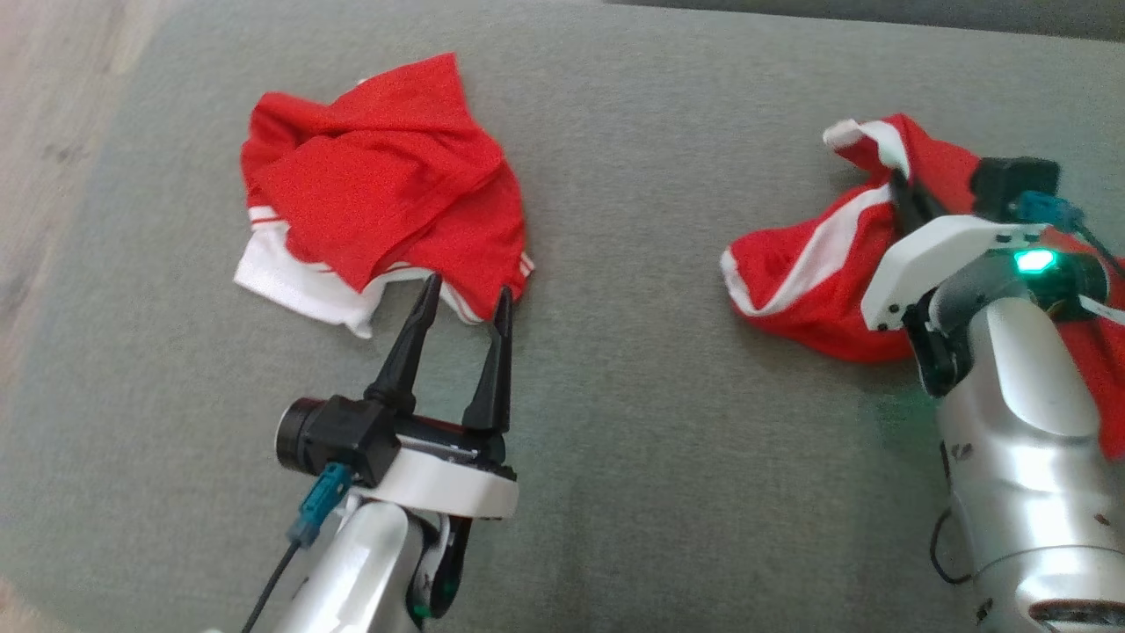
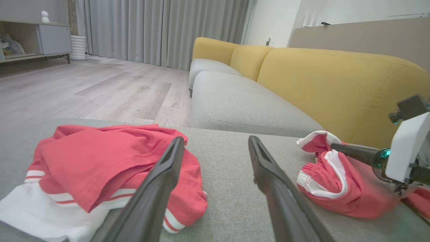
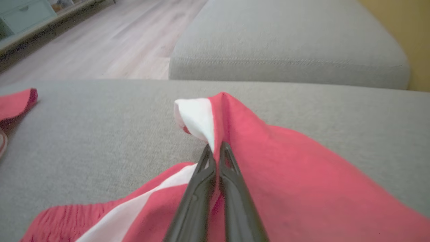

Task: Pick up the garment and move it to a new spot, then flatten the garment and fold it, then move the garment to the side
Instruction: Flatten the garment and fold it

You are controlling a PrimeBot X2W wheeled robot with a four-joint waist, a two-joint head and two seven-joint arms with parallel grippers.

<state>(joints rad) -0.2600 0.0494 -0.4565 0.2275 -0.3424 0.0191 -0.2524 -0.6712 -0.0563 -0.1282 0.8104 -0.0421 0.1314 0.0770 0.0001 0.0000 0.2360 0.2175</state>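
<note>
The garment (image 1: 791, 264) is a crumpled red piece with a white stripe, lying at the right of the grey cushion. My right gripper (image 1: 896, 180) is shut on a raised fold of it; in the right wrist view the closed fingertips (image 3: 215, 146) pinch the red cloth (image 3: 285, 168) beside a white hem, which stands up as a peak. The left wrist view shows that garment (image 2: 336, 191) with the right gripper (image 2: 333, 145) in it. My left gripper (image 1: 468, 284) is open, its tips just short of a second red and white garment (image 1: 387, 185), touching nothing.
The grey cushion (image 1: 633, 396) stretches between the two garments. Wooden floor (image 1: 44, 132) lies beyond its left edge. A grey sofa seat (image 2: 235, 101) with a yellow back (image 2: 336, 84) stands behind. The second garment (image 2: 100, 161) lies just ahead of my left gripper (image 2: 215, 138).
</note>
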